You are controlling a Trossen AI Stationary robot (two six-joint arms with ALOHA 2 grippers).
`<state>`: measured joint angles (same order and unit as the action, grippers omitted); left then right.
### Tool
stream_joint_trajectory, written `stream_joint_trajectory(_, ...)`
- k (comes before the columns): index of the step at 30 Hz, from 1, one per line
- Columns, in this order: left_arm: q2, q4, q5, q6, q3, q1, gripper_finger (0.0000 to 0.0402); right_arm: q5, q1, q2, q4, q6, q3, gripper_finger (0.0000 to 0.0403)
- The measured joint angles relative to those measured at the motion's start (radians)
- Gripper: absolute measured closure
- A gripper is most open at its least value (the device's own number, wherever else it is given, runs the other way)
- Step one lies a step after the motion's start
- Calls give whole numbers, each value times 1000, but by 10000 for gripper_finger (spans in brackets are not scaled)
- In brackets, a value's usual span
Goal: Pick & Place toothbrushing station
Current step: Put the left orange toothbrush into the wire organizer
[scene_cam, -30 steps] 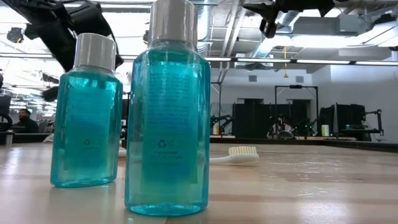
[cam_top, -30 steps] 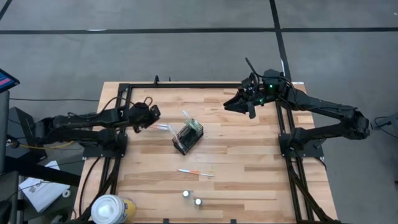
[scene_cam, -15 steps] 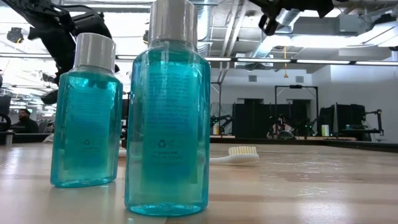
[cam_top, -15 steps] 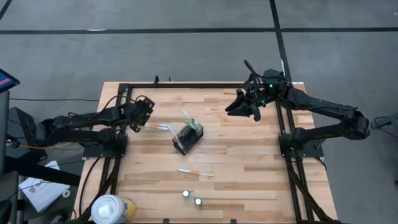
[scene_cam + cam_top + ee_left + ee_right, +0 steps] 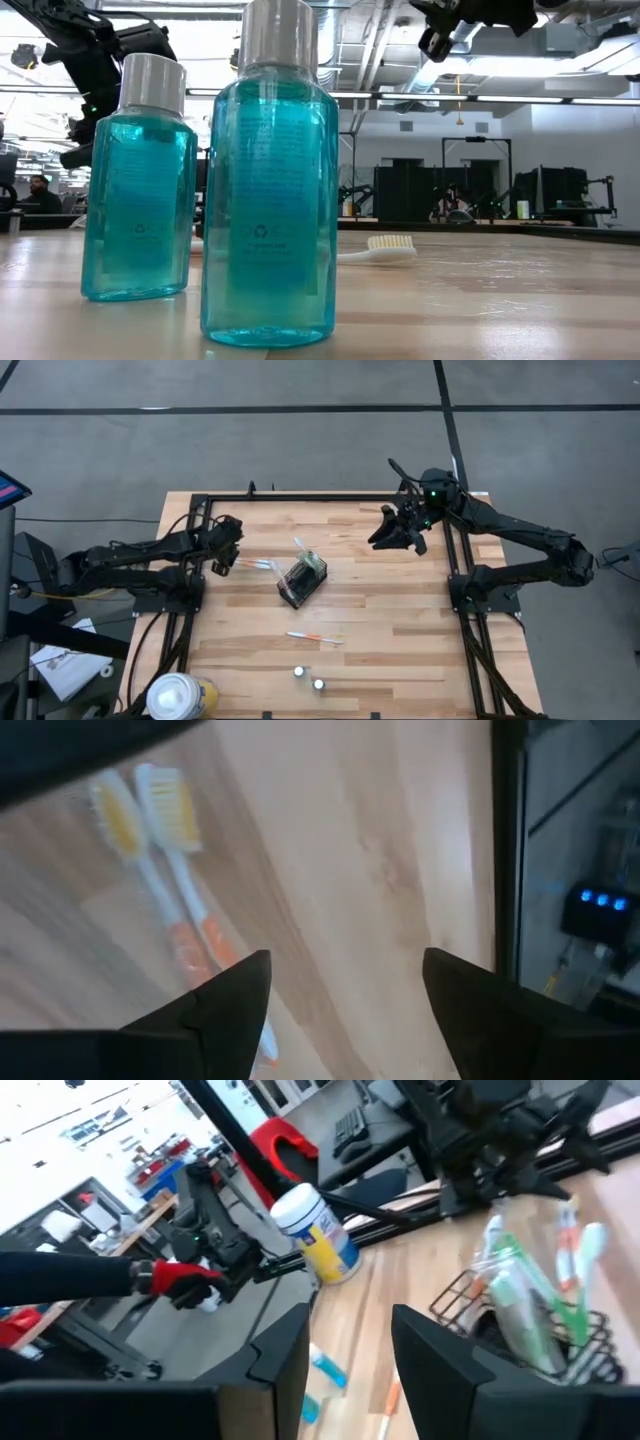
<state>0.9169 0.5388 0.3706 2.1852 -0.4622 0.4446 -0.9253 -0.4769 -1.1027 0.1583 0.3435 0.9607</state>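
1. My left hand (image 5: 222, 548) sits at the left side of the desk (image 5: 400, 620), fingers spread, nothing between them. In the left wrist view the two fingers (image 5: 225, 1010) stand wide apart over bare wood.
2. Just right of that hand: a pair of orange-handled toothbrushes (image 5: 258, 565) lying flat, side by side and touching, long axis roughly left-right across the desk. Their near end is just beside my left hand, their far end points at the holder. In the wrist view they sit off to one side of my fingers, not between them.
3. Next right: the black mesh holder (image 5: 302, 580), mid-desk, set at an angle. It already has a green-and-white toothbrush (image 5: 300, 547) sticking out of it.
4. Nearer the front edge: one more toothbrush (image 5: 315, 638) lying flat, long axis also left-right, well apart from both hands. Two small bottles (image 5: 308, 678) stand in front of it.
5. My right hand (image 5: 398, 532) hovers at the back right, raised above the desk, well apart from the holder, carrying nothing. Its fingers stand partly apart in the right wrist view.
6. Judgement: the pair is the left arm's job, being far nearer. The grip should go across the handles, then a short carry right to the holder.
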Motion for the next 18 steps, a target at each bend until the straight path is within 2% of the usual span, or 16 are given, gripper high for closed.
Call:
stream_joint_trajectory(7, 0, 77, -66, 57, 0, 33, 166, -25, -8, 0, 19, -64, 0, 269)
stream_joint_trajectory(18, 0, 238, -89, 72, 0, 46, 213, -49, -14, 0, 106, -125, 0, 268)
